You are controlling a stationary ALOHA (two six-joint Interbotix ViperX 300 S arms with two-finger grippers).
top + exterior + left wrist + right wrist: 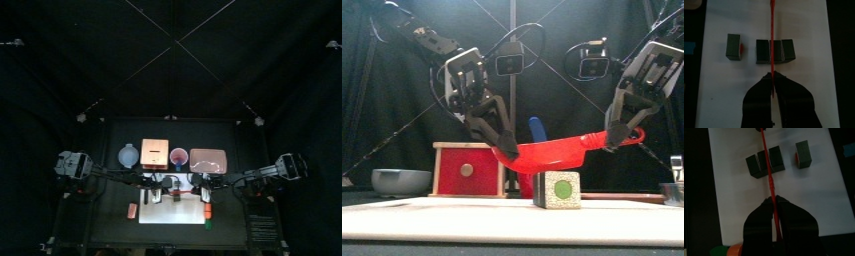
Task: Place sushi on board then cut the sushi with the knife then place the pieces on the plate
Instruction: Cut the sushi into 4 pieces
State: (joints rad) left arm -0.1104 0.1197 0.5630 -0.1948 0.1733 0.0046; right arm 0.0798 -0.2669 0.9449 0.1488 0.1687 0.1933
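Above white board [811, 75], left hand [505, 152] and right hand [613, 140] are pinching one red knife [556, 153].
Blade is hovering over paired sushi blocks [771, 51]; third block [733, 46] is sitting apart.

Perhaps a metal cutter [673, 190], cut off at front view's right edge.

I hold the red knife [556, 153] by both ends over two touching dark green sushi blocks [775, 51] on the white board [811, 30], a third block [733, 46] lying apart.
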